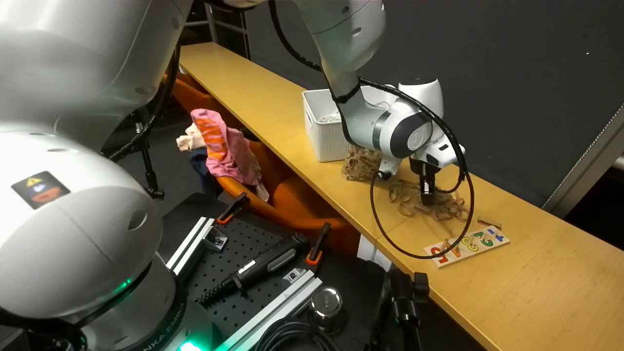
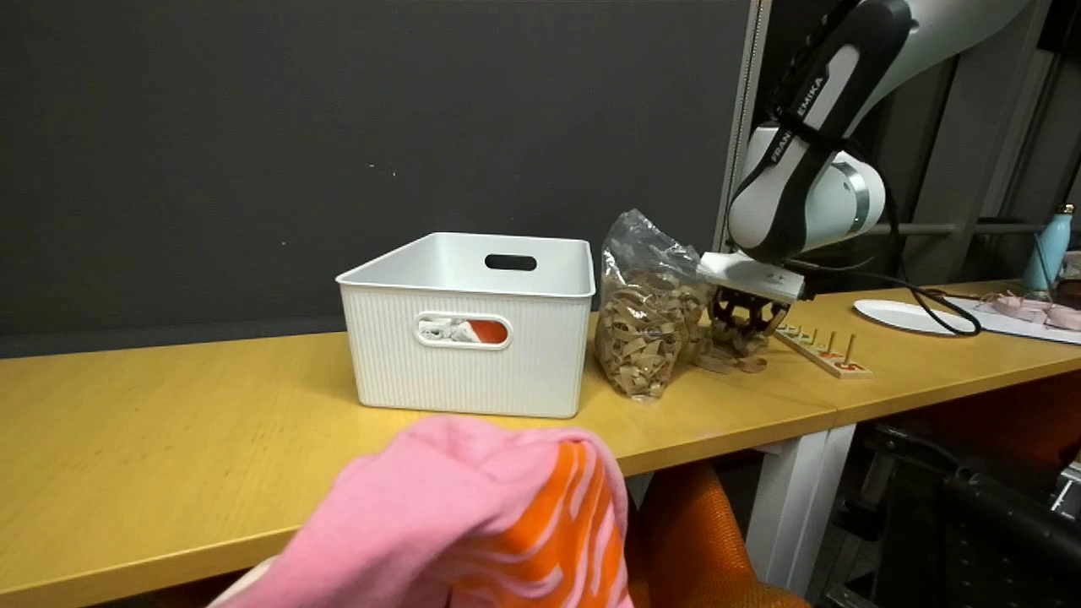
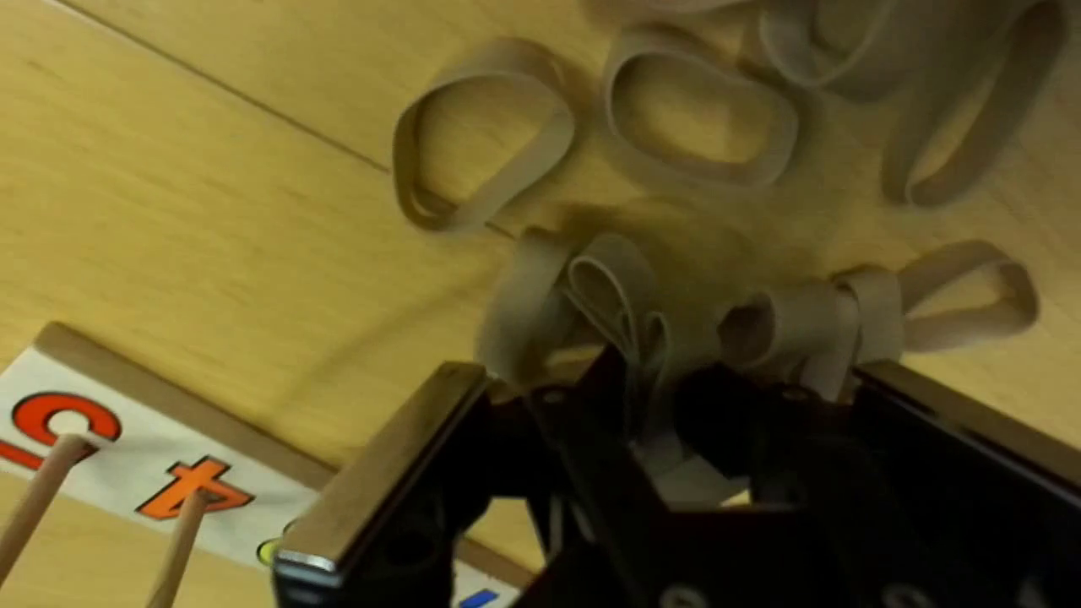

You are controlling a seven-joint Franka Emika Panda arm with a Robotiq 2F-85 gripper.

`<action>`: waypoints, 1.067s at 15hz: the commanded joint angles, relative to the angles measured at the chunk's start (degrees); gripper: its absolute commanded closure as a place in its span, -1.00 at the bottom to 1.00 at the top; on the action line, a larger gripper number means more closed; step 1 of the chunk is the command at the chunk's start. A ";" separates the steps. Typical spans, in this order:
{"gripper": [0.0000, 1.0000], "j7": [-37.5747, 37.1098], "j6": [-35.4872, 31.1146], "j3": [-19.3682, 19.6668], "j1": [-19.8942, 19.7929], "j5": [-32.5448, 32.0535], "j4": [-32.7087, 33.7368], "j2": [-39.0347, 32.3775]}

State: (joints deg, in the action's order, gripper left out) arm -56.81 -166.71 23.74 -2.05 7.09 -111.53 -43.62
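Some tan bands (image 3: 629, 262) are bunched in the gripper (image 3: 659, 388), tips nearly together on them, the caught loops folded tall and narrow; how many it has can't be told, that spot is dark and blurred. Gripper points down, tips low in a loose pile (image 1: 441, 210) of more bands on the table (image 1: 541, 287). Wrist view: two open loops (image 3: 528, 166) lie just past the tips, more overlapping toward the top right corner, one squashed band at the right. Peg board (image 3: 127, 452) is near the gripper, apart from the held bands, wooden pegs (image 3: 38, 501) sticking up; digits 1 to 5 on it, blue, green, yellow, orange, red. Clear bag (image 2: 638, 338), packed with the same bands, stands between the gripper and the white bin (image 2: 464, 380) in an exterior view, its loose top sticking up. Bin's front slot shows something white and something red-orange inside. Plate (image 2: 895, 314) lies flat on the table past the board, blue bottle (image 2: 1049, 253) farther along. Pink garment (image 2: 439, 490) with orange print hangs over an orange chair (image 1: 295, 200) at the table edge, seen in both exterior views
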 commanded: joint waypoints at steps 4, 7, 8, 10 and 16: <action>0.94 -0.18 -6.86 8.92 8.25 -0.59 -11.80 11.28; 0.94 2.10 -11.53 10.04 11.76 -1.05 -16.64 16.43; 0.94 2.69 -13.50 11.08 13.80 -1.04 -18.64 17.99; 0.94 2.25 -18.45 14.98 19.71 -3.25 -23.53 21.55; 0.94 5.85 -26.77 31.27 39.63 -3.46 -31.31 27.87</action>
State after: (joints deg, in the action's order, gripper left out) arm -54.13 -190.44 47.08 28.98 3.62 -138.44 -20.38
